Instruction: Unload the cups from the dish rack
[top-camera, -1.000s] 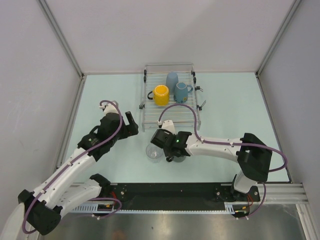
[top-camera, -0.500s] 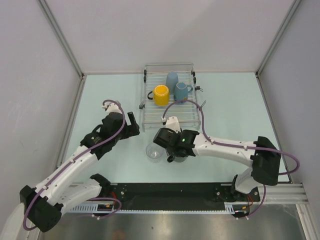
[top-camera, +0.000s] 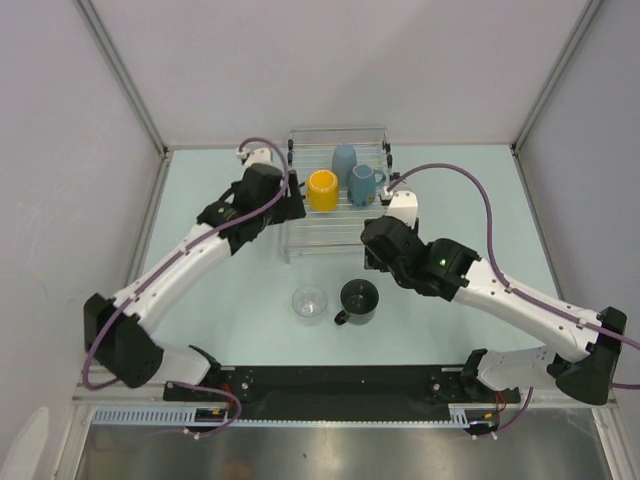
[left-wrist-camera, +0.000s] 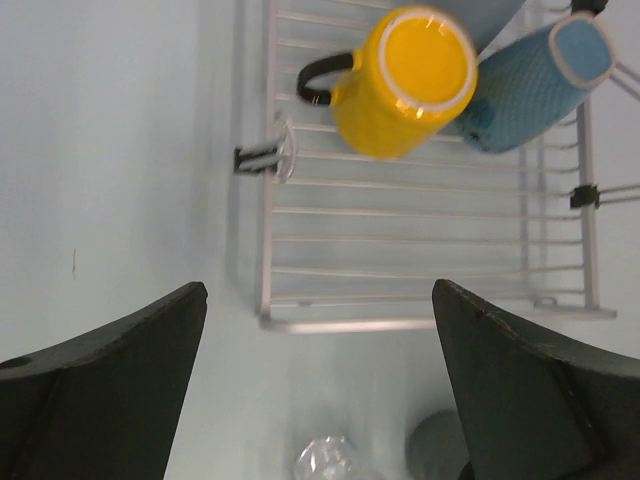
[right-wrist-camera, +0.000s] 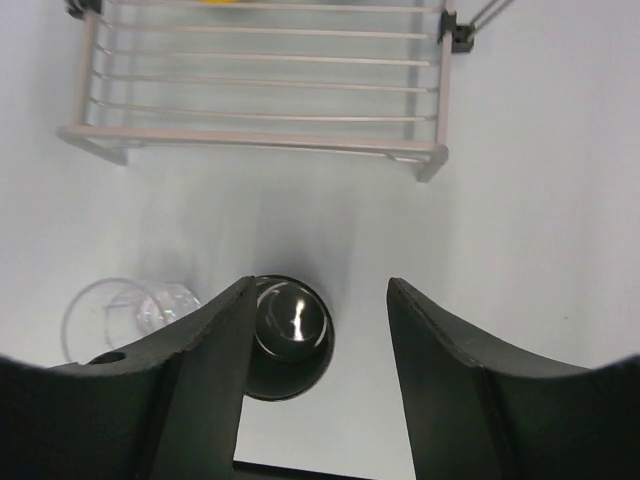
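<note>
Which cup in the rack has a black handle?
The yellow mug, on the left of the rack; the blue mug has a blue handle, the pale cup none.

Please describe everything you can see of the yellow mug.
The yellow mug looks like glossy ceramic and has a black handle pointing toward the left arm's side. The round end that faces up shows a pale ring. It stands on the bars of the dish rack, close beside the blue mug; whether they touch is unclear.
</note>
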